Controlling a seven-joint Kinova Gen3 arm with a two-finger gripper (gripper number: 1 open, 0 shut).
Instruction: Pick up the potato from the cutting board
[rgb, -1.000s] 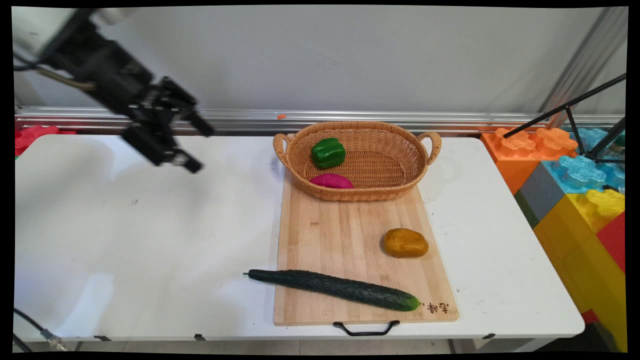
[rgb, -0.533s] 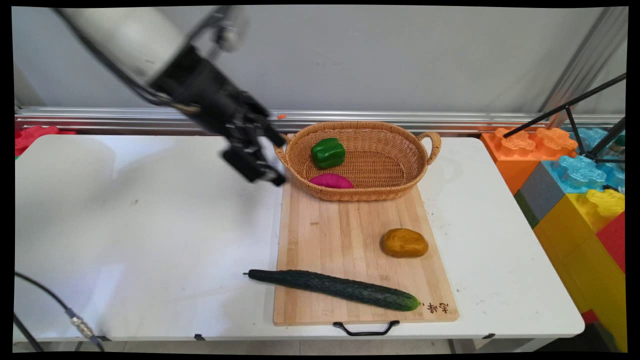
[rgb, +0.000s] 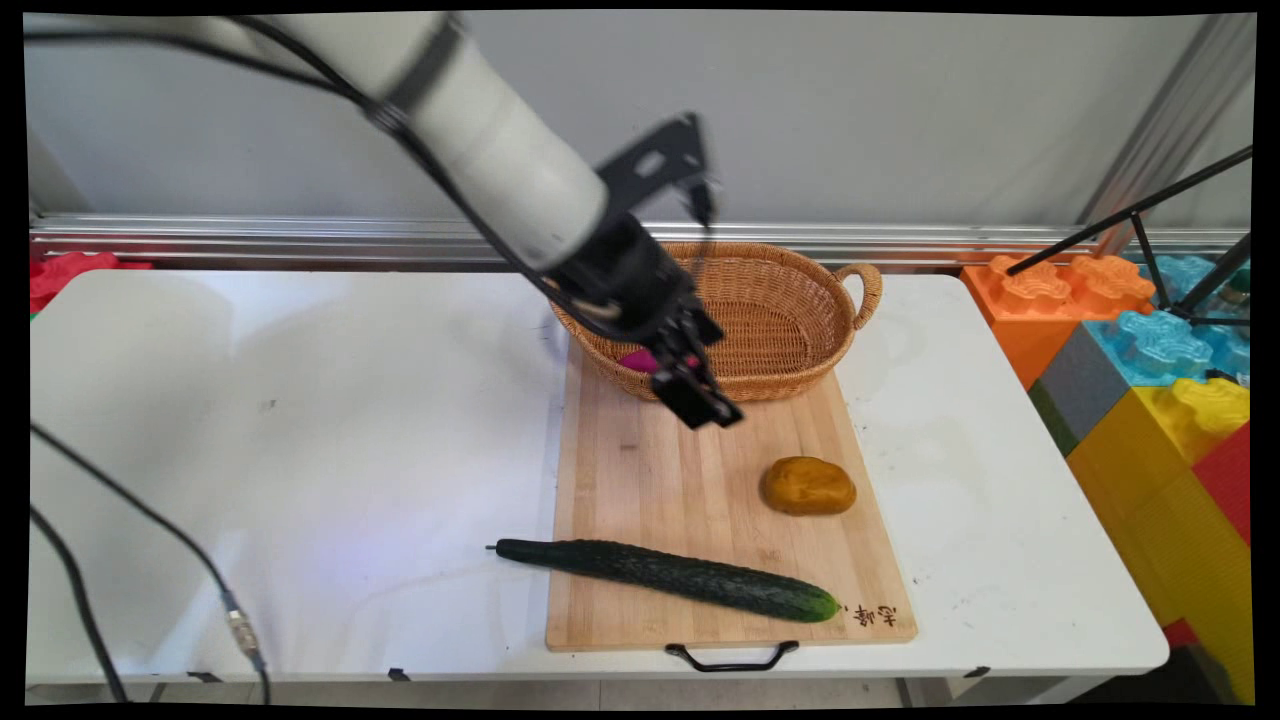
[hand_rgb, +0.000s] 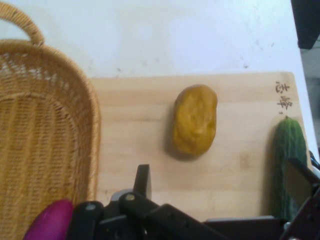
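Gripper (rgb: 703, 397) hangs over the far part of the wooden cutting board (rgb: 660, 480), just in front of the near wall of the wicker basket (rgb: 800, 320). It holds nothing and touches nothing.

Fingers: spread. In the hand view one finger (hand_rgb: 143, 179) rises left of centre and the other sits at the far right edge, with bare board between them.

Nearest things:
- Magenta vegetable (rgb: 640, 360) lies inside the basket against its near wall, mostly hidden by the wrist. The hand view catches only its end (hand_rgb: 50, 220).
- Yellow-brown potato (rgb: 808, 486) lies on the board, near and right of the gripper, clear of everything. In the hand view the potato (hand_rgb: 195, 120) is ahead of the open gap and slightly left of its middle.
- Cucumber (rgb: 680, 578) lies along the board's near edge. Its stem end overhangs onto the white table (rgb: 300, 400).

Geometry worth noting:
- The potato is a smooth rounded oval, so I'd judge it would slip if pinched off-centre or near its ends.
- In the hand view the line between the fingers runs across the potato's narrow width.
- The basket wall (hand_rgb: 75, 150) is close on the left-finger side, the cucumber tip (hand_rgb: 289, 165) on the other.
- The arm's cables pass over the basket's left end.

Coloured toy blocks (rgb: 1150, 400) sit off the table's right end, well apart.
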